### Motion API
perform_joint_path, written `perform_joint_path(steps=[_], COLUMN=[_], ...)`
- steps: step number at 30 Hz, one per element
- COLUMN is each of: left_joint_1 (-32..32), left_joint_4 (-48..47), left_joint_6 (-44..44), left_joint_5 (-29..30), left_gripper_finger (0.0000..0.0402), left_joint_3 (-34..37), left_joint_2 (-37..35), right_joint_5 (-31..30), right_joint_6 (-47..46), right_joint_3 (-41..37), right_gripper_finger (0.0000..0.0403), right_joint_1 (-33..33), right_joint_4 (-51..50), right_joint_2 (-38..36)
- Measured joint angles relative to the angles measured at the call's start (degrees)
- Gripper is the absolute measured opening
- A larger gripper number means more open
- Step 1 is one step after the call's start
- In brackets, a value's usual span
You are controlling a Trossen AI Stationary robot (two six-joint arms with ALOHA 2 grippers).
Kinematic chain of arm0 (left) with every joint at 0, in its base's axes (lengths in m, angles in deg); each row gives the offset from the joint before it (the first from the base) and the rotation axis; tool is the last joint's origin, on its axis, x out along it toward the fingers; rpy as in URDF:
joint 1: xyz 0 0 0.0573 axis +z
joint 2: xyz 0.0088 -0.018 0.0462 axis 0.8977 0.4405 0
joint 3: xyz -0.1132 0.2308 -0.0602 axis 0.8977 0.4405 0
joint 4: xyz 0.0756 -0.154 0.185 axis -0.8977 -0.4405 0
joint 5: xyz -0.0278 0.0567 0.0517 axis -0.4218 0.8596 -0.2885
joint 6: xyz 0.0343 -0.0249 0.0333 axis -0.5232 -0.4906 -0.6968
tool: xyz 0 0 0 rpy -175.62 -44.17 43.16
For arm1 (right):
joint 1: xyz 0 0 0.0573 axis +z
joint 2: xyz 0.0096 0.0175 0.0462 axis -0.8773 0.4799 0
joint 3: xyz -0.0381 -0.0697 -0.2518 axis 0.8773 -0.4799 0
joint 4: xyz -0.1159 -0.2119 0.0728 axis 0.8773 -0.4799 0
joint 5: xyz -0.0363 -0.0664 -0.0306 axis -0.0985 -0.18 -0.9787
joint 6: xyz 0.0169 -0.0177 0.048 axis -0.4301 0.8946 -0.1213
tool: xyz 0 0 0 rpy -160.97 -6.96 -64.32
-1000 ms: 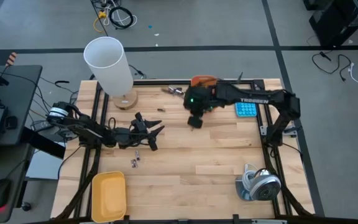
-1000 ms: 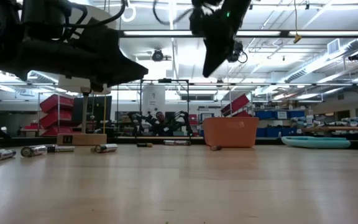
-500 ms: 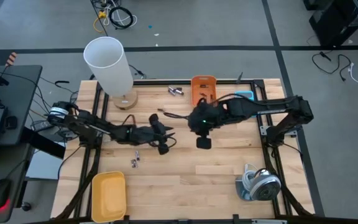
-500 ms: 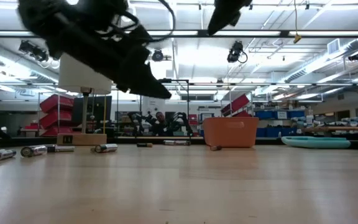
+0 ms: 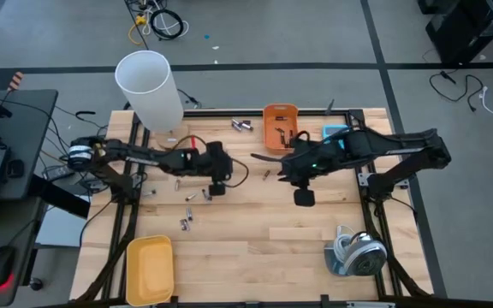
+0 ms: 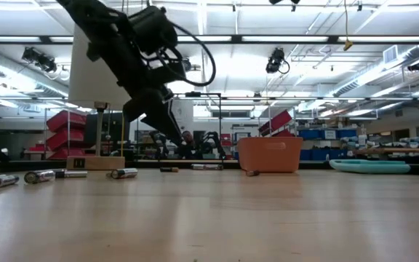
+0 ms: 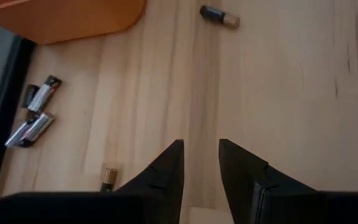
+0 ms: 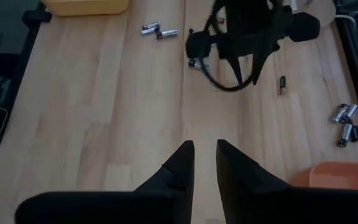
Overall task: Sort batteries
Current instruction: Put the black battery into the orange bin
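Left tool (image 5: 216, 190), fingers slightly apart and holding nothing; right tool (image 5: 302, 198), same state, mid-frame over bare surface (image 5: 255, 239).
Batteries (image 5: 187, 221) scattered centre-left in the high view; more near orange bin (image 5: 280, 122), upper centre; yellow tray (image 5: 150, 269) lower left.

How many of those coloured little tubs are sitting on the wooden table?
2. The orange tub sits at the table's far edge, near the middle; the yellow tub at the near left corner. None seems hidden.
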Motion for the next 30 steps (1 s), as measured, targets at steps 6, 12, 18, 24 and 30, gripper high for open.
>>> perform_joint_path(steps=[6, 12, 18, 24, 30], left_joint_1=[6.99, 13.5, 17.11, 18.88, 18.97], left_joint_4=[-0.31, -4.69, -5.17, -4.4, -0.66], left_joint_6=[-5.75, -6.26, -7.09, -9.26, -10.39], left_joint_5=[-4.75, -6.11, -7.07, -11.81, -12.22], left_gripper_finger=[0.0094, 0.0094, 0.0094, 0.0095, 0.0095], left_joint_3=[0.03, 0.03, 0.05, 0.06, 0.06], left_joint_2=[0.0, 0.0, 0.22, 2.18, 6.57], right_joint_5=[-5.22, -5.74, -5.73, -5.73, -5.73], right_joint_6=[-1.58, -2.57, -2.32, -2.14, -2.15], right_joint_3=[-7.96, -15.57, -18.97, -19.91, -19.91], right_gripper_finger=[0.0054, 0.0054, 0.0053, 0.0052, 0.0052], right_joint_1=[-0.05, -0.07, -0.07, -0.07, -0.07], right_joint_4=[3.41, 10.14, 13.94, 15.64, 15.68], right_joint_2=[-6.16, -11.5, -14.71, -15.69, -15.69])
